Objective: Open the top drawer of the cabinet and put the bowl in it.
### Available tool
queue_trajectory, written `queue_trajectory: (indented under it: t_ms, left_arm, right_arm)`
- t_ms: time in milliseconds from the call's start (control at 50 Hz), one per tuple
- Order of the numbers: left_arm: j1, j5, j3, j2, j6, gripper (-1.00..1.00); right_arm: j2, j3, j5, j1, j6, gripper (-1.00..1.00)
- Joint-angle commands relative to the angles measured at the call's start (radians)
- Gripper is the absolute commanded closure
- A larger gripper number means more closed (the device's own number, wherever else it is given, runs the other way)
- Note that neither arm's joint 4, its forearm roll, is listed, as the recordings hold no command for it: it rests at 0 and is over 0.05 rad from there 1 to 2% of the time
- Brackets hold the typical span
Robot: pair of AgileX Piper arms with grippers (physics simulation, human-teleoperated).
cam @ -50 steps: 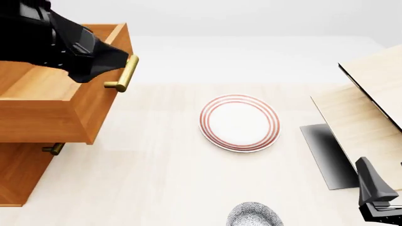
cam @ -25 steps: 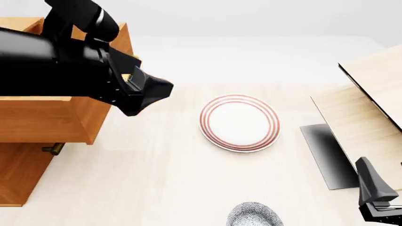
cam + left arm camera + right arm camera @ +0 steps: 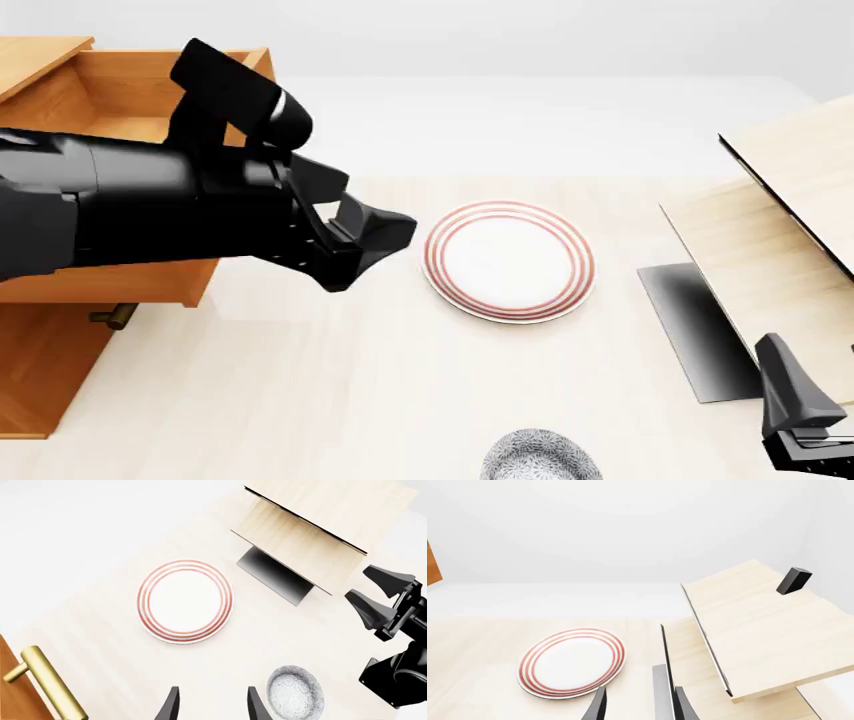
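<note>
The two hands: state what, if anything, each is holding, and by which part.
Nothing is held. The left hand hangs open above the table, apart from the bowl. The right hand is open too, nothing between its fingers.

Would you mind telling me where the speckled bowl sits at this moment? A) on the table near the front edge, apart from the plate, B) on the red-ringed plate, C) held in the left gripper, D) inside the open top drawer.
A: in the front view the bowl rests on the table at the near edge, well apart from the plate, and the left gripper holds nothing.
</note>
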Motion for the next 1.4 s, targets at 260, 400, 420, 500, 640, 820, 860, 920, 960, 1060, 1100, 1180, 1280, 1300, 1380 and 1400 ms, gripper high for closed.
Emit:
queue_trajectory:
  t_ms: [260, 400, 420, 500, 640, 820, 860, 920, 960, 1060, 1100, 1180, 1280, 1300, 1380, 1400]
  left_arm:
    - [-0.074, -0.113, 0.064, 0.102, -0.042, -1.00]
    - [-0.096, -0.133, 0.057, 0.158, -0.066, -1.00]
    - [-0.098, -0.135, 0.056, 0.161, -0.074, -1.00]
    - [-0.111, -0.142, 0.048, 0.185, -0.083, -1.00]
    - [-0.128, -0.158, 0.044, 0.226, -0.100, -1.00]
    - [-0.145, -0.182, 0.046, 0.273, -0.118, -1.00]
    - [-0.147, -0.190, 0.050, 0.280, -0.124, -1.00]
    - [-0.147, -0.197, 0.057, 0.283, -0.130, -1.00]
    - [-0.149, -0.206, 0.062, 0.292, -0.134, -1.00]
    - [-0.161, -0.225, 0.065, 0.316, -0.146, -1.00]
    - [-0.165, -0.229, 0.066, 0.320, -0.150, -1.00]
    - [-0.170, -0.241, 0.068, 0.332, -0.162, -1.00]
    - [-0.185, -0.268, 0.072, 0.359, -0.174, -1.00]
    - [-0.184, -0.274, 0.077, 0.362, -0.176, -1.00]
    - [-0.189, -0.289, 0.084, 0.377, -0.183, -1.00]
    - [-0.187, -0.289, 0.087, 0.376, -0.183, -1.00]
  right_arm:
    - [-0.001, 0.000, 0.000, 0.000, 0.000, -1.00]
    - [-0.001, 0.000, 0.000, 0.000, 0.000, -1.00]
    - [-0.001, 0.000, 0.000, 0.000, 0.000, -1.00]
    - [-0.001, 0.000, 0.000, 0.000, -0.001, -1.00]
    - [0.000, 0.000, 0.000, 0.000, 0.000, -1.00]
    - [0.000, 0.000, 0.000, 0.000, 0.000, -1.00]
    - [-0.001, 0.000, 0.000, 0.000, 0.000, -1.00]
    - [0.000, 0.000, 0.000, -0.001, 0.000, -1.00]
    - [-0.001, 0.000, 0.000, 0.000, -0.001, -1.00]
    - [-0.001, 0.000, 0.000, 0.000, 0.000, -1.00]
    - [-0.001, 0.000, 0.000, 0.000, 0.000, -1.00]
    - [0.000, 0.000, 0.000, -0.001, 0.000, -1.00]
    - [-0.001, 0.000, 0.000, 0.000, 0.000, -1.00]
    - [-0.001, 0.000, 0.000, 0.000, -0.001, -1.00]
    - [-0.001, 0.000, 0.000, 0.000, -0.001, -1.00]
    - [-0.001, 0.000, 0.000, 0.000, -0.001, -1.00]
